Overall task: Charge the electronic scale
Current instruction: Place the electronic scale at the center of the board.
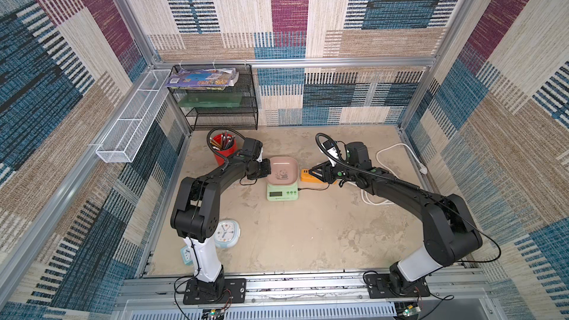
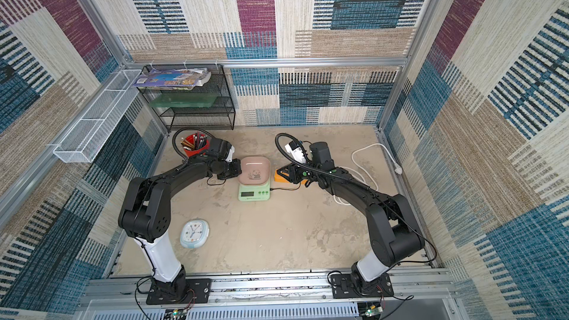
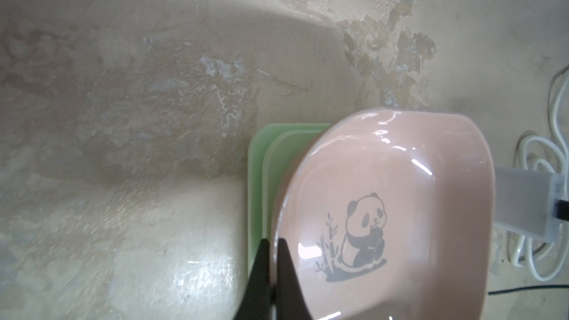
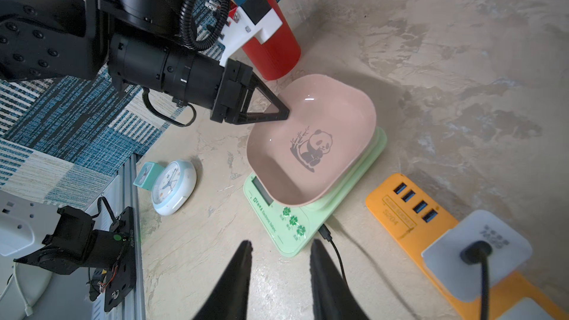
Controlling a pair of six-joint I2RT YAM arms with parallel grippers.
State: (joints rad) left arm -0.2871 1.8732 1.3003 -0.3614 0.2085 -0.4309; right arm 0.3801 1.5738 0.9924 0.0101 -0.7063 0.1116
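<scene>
Patchwork-carpet walls, mottled beige table (image 1: 308, 235). The scale (image 1: 282, 193) sits mid-table, display toward my bases, pink tray (image 1: 283, 170) on top. The strip (image 4: 397, 210) lies just beside it at 3 o'clk, a red cup (image 1: 220, 158) at 10 and a clock (image 1: 227, 233) well off at 7.

My L gripper (image 3: 273, 243) is clenched on the tray rim at the scale's 9 o'clk side, w/ one finger inside and one outside. My R gripper (image 4: 280, 244) hangs above the strip, pointing at the scale, w/ jaws part-spread and nothing between them.

The cable (image 4: 324, 232) looks seated in the scale's 3 o'clk side and runs to a white adapter (image 4: 446, 260) on the strip. So the link looks made. A white cord end (image 1: 423, 169) lies loose by the wall at 3 o'clk, and I can't tell if the strip has power.

Risks:
- The tray sits behind the display. If L pulls or lifts, the tray may slide off, or the whole scale may drag and yank the cable from its port.
- R's fingertips are close to the cable plug. A low sweep or a careless close could snag the wire and unseat either end.
- Bumping the adapter could lever it out of the strip.
</scene>
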